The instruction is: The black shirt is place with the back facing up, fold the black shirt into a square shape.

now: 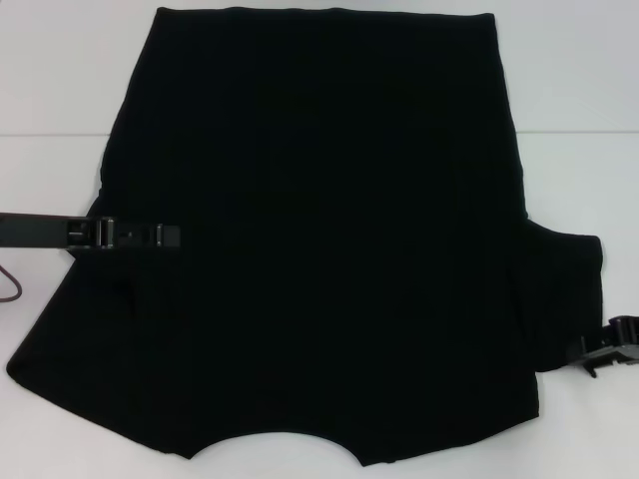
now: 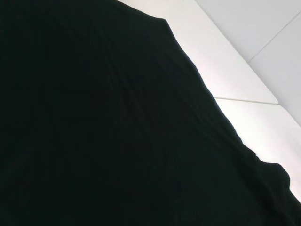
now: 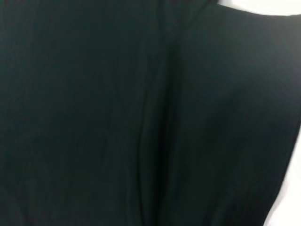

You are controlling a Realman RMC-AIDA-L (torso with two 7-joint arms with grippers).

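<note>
The black shirt (image 1: 329, 239) lies flat on the white table (image 1: 60, 100) and fills most of the head view, plain side up, with its neck cut-out at the near edge. One sleeve spreads toward the near left, the other (image 1: 569, 284) juts out to the right. My left gripper (image 1: 170, 238) reaches in from the left, raised over the shirt's left side. At the edge of the right sleeve is my right gripper (image 1: 599, 351). Black cloth (image 2: 117, 132) fills the left wrist view beside a strip of table. Mostly folds of shirt fabric (image 3: 141, 117) show in the right wrist view.
Bare white table (image 1: 579, 120) shows to the far left and far right of the shirt, with a seam line running across it. A thin dark cable (image 1: 10, 284) curls at the left edge below my left arm.
</note>
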